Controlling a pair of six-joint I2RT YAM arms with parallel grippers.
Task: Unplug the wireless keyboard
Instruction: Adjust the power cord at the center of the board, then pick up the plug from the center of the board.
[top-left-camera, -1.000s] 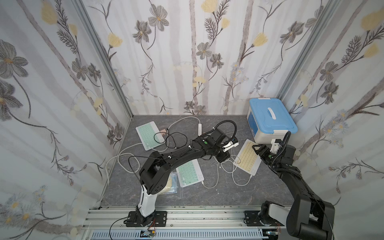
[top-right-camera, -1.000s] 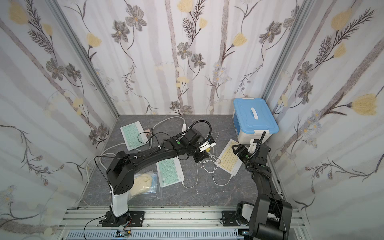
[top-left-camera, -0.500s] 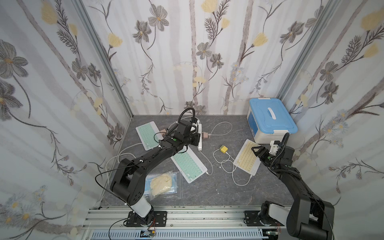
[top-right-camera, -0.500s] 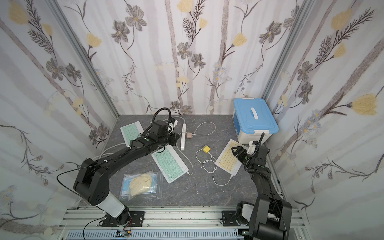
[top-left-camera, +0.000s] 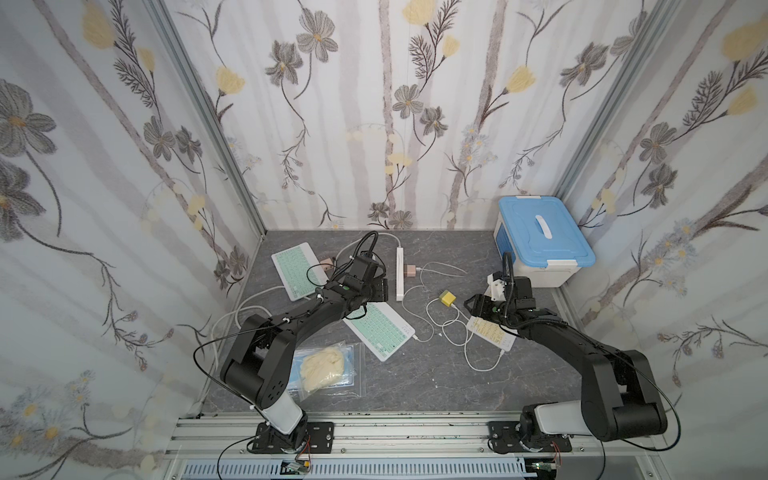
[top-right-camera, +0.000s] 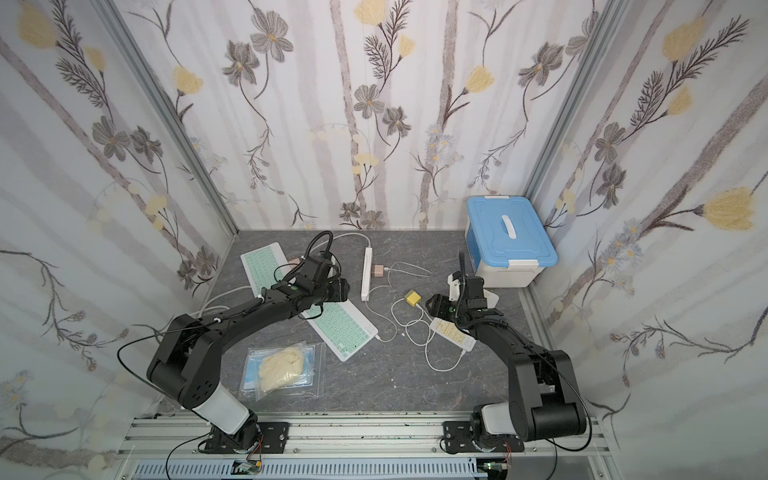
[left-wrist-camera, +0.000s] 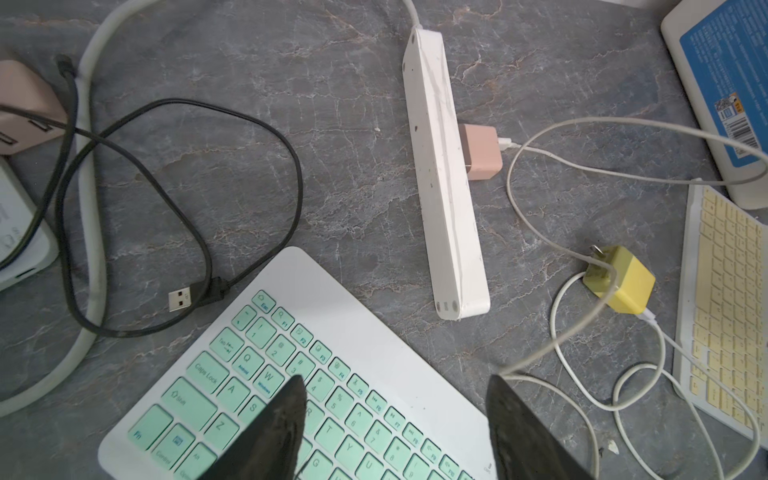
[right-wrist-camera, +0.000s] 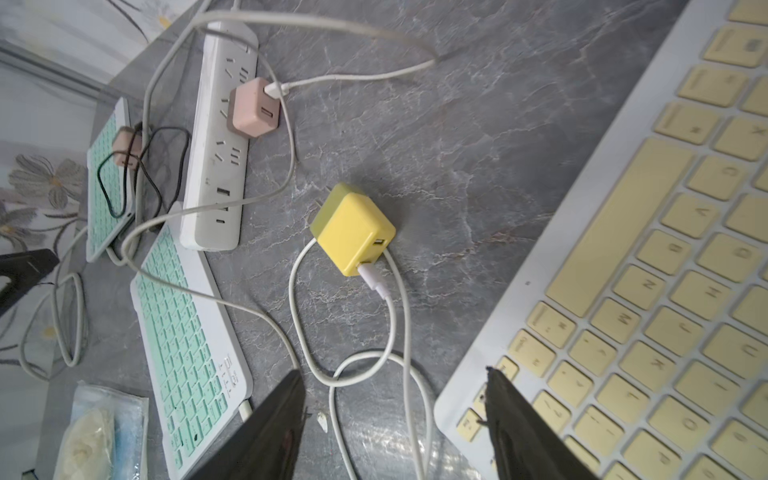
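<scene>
- The power strip (top-left-camera: 400, 274) lies on the grey table (top-left-camera: 415, 374) between the two arms. A pink charger (left-wrist-camera: 480, 151) is plugged into its side, with a white lead coming out of it.
- A mint keyboard (top-left-camera: 380, 330) lies slanted just beside the strip's near end.
- A second mint keyboard (top-left-camera: 295, 270) sits at the back left.
- A black USB cable (left-wrist-camera: 291, 166) coils loose between the two mint keyboards, its plug free.
- A blue-lidded box (top-left-camera: 540, 237) stands in the back right corner, and a clear bag (top-left-camera: 328, 365) lies near the left arm's base.
- Loops of white cable (right-wrist-camera: 390, 299) clutter the table between the mint keyboard and the yellow keyboard (top-left-camera: 492, 334). In the left wrist view one strand crosses the prongs of the yellow charger (left-wrist-camera: 623, 280).
- The yellow charger lies tipped on the table, apart from the strip and with its prongs bare. The white cable is plugged into its USB port.
- The yellow keyboard lies near the box, partly under the right arm.
- The left gripper (left-wrist-camera: 397, 382) hovers over the mint keyboard with its fingers spread wide and nothing between them. The yellow charger lies off to its right, past the strip's end.
- The right gripper (right-wrist-camera: 392, 374) is also spread wide and empty, one finger above the yellow keyboard's edge. The yellow charger lies just ahead of it.
</scene>
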